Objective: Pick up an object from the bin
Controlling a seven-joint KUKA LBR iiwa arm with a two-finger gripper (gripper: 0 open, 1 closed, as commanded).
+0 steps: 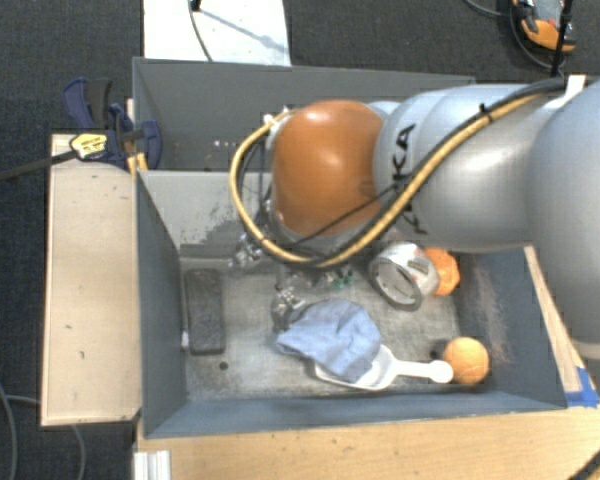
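The bin floor point(245, 353) lies open at 8 o'clock, between the dark block point(205, 311) at 9 and the blue cloth point(330, 336) mid-bin — tape roll point(400, 273) and orange ball point(467, 359) crowd 3 o'clock.

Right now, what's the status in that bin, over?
End effector low at left edge of crumpled blue cloth, bin centre. Cloth bunched on floor. White scoop partly under cloth; orange ball apart, right.

- A single camera sits above the grey metal bin point(162, 288) and looks down into it, tilted somewhat to one side rather than straight overhead.
- The bin's near rim runs along the bottom of the view and its far wall lies toward the top.
- It is close enough that the bin spans most of the width.
- The arm point(500, 168) enters from the right, its orange cover point(325, 163) over the bin's middle.
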